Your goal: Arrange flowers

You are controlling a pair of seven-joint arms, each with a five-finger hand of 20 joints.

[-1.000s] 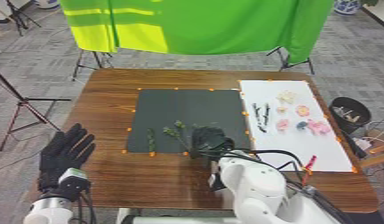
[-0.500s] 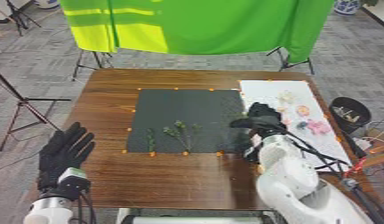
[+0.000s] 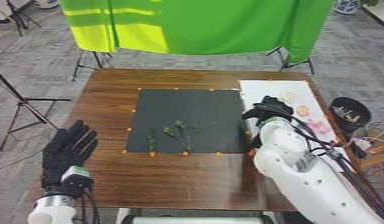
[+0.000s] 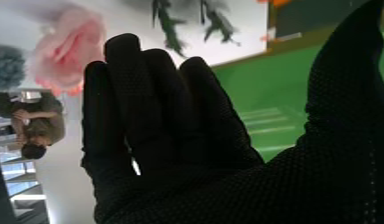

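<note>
Right hand [image 3: 270, 107] farther forward, open and empty, forked sprig [image 3: 182, 134] fore-aft, tips away.

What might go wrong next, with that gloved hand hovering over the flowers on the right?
The right hand is open over the white sheet, close to several loose flowers, so it might brush one out of place while going for another.

The pink flower looks soft and ruffled; a firm grip could crush its petals.

The green sprigs lie loose on the dark mat, so a dragging sleeve or cable could shift them.
</note>
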